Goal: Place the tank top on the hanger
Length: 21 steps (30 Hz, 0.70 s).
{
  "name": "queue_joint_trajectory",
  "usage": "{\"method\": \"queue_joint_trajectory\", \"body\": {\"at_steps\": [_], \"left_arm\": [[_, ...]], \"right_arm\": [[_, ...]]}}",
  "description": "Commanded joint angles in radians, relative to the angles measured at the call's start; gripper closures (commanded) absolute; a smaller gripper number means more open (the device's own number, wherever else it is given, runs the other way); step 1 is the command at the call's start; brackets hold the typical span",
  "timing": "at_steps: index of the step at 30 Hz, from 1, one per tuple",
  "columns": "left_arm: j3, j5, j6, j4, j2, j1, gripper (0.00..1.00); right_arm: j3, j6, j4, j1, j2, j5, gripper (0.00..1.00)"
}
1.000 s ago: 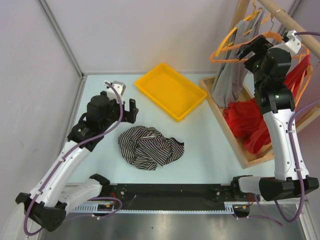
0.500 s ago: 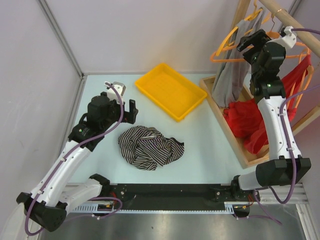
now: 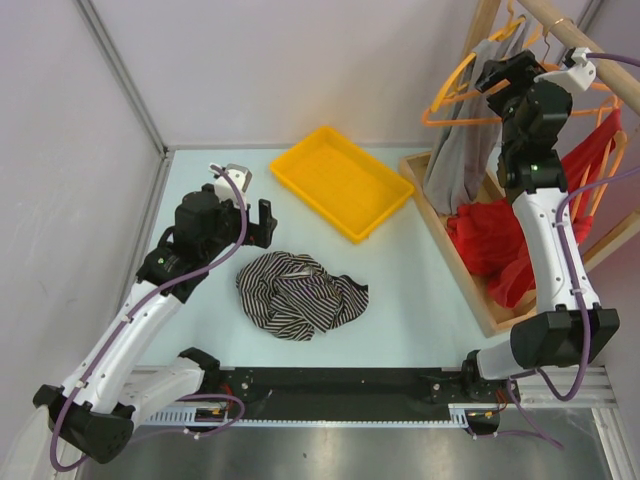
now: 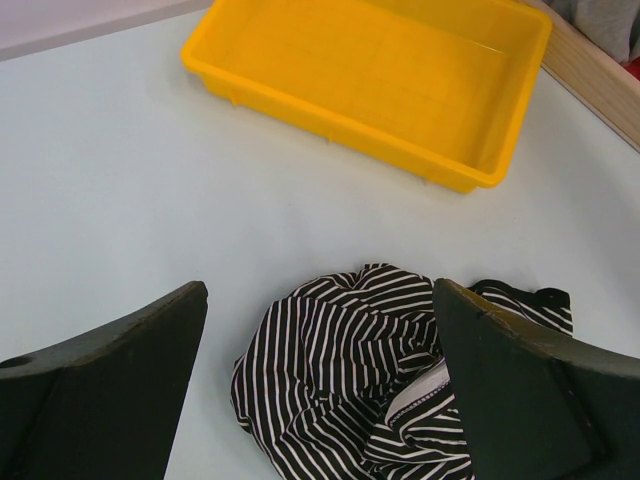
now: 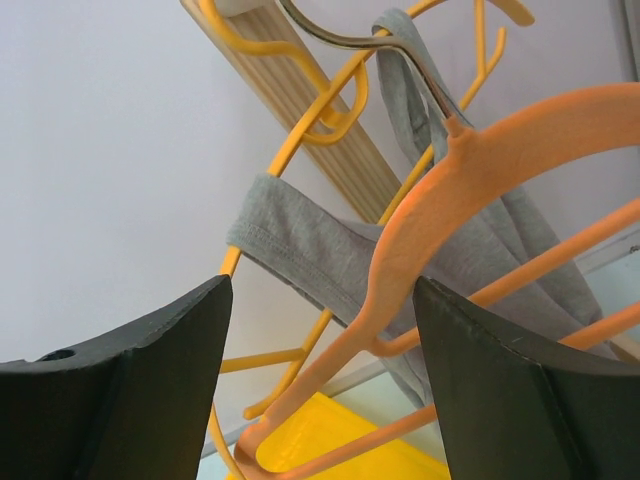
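The striped tank top [image 3: 300,295] lies crumpled on the table in front of the arms, and the left wrist view shows it [image 4: 360,370] just below my fingers. My left gripper [image 3: 262,224] hovers open above its far edge [image 4: 320,300] and holds nothing. My right gripper [image 3: 497,85] is raised to the clothes rail. It stands open [image 5: 322,285] with one arm of the bare orange hanger [image 5: 470,190] passing between its jaws, close to the right finger. That hanger [image 3: 455,119] still hangs by its wire hook in front of a grey garment.
A yellow tray [image 3: 283,158] sits at the back middle [image 4: 330,130]. A wooden crate [image 3: 445,240] at the right holds red cloth [image 3: 490,240]. Other orange hangers on the wooden rail [image 3: 560,20] carry the grey garment [image 3: 455,160] and the red cloth.
My right gripper has moved forward to the hanger, and its jaws have narrowed a little around the hanger's arm. The left arm and the tank top have not moved.
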Motion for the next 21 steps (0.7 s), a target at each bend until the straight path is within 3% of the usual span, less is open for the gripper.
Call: {"method": "queue_joint_trajectory", "body": {"at_steps": [1, 15, 21], "left_arm": [[-0.005, 0.017, 0.016, 0.038, -0.012, 0.01, 0.0], [-0.005, 0.02, 0.018, 0.038, -0.015, 0.014, 0.01], [-0.006, 0.017, 0.019, 0.04, -0.02, 0.018, 0.01]], "right_arm": [[0.032, 0.043, 0.043, -0.026, 0.029, 0.09, 0.22], [0.101, 0.072, 0.009, -0.015, 0.108, 0.165, 0.25], [0.108, 0.069, 0.028, 0.003, 0.131, 0.22, 0.38]]}}
